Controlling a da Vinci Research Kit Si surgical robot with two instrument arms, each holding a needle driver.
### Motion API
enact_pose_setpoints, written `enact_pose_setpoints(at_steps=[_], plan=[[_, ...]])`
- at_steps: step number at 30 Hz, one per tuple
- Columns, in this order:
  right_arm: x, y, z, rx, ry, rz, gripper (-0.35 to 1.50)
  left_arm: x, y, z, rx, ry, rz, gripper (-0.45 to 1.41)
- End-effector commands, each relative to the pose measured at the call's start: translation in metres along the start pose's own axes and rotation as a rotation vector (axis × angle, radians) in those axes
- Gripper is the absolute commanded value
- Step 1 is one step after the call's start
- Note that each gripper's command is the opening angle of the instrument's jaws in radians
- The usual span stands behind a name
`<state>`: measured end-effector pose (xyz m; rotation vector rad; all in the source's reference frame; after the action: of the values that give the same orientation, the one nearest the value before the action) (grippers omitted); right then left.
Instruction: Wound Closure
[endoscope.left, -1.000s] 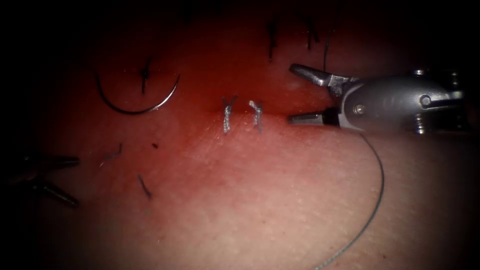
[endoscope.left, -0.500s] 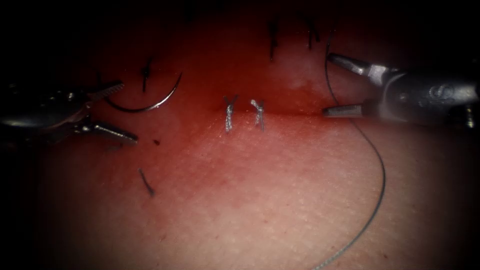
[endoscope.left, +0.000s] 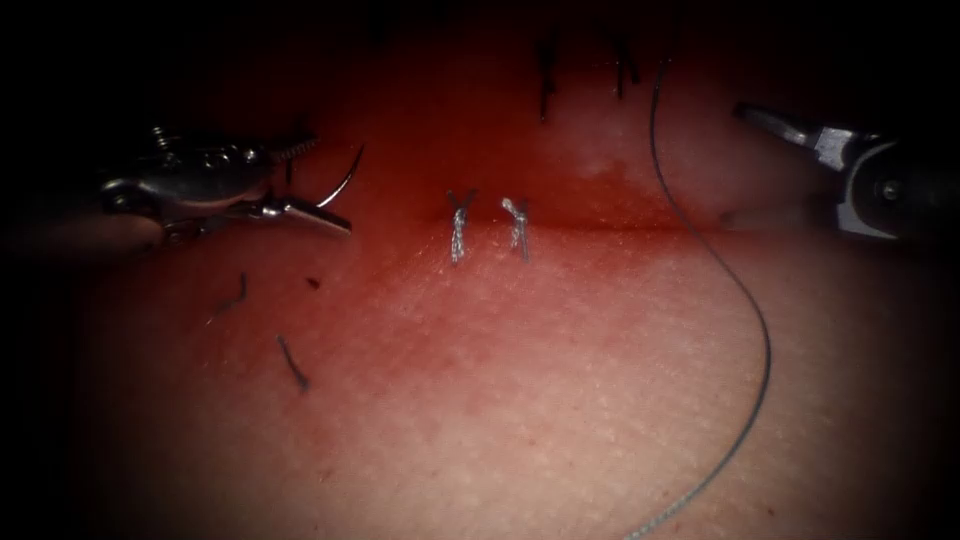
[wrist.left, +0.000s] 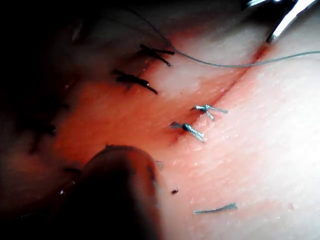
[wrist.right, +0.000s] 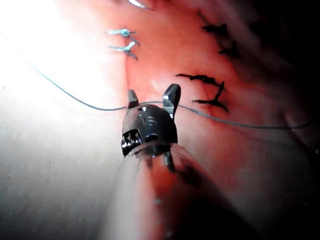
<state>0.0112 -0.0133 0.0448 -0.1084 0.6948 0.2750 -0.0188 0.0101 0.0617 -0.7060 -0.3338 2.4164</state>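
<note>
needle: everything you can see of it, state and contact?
The needle is a thin, dark, metallic-looking curved wire lying on the tissue left of the cut. Its visible part is one arc rising to an end. The left tool has open jaws on either side of the curve, and the rest of it is hidden behind them. Whether the jaws touch it, or whether it is in the tissue, cannot be told.

Curved needle (endoscope.left: 340, 185) flat on tissue (endoscope.left: 520, 400) L of cut, thread (endoscope.left: 745, 300) loose at R
</note>
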Motion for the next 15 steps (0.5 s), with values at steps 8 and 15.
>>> enact_pose_setpoints(at_steps=[8, 15], plan=[[0.0008, -0.0008, 0.0019, 0.015, 0.01, -0.006, 1.45, -0.0001, -0.0005, 0.0031, -0.027, -0.11, -0.006, 0.54], [0.001, -0.0015, 0.0026, 0.021, 0.013, -0.01, 1.45, 0.0013, -0.0003, 0.0029, -0.044, -0.089, 0.051, -0.45]])
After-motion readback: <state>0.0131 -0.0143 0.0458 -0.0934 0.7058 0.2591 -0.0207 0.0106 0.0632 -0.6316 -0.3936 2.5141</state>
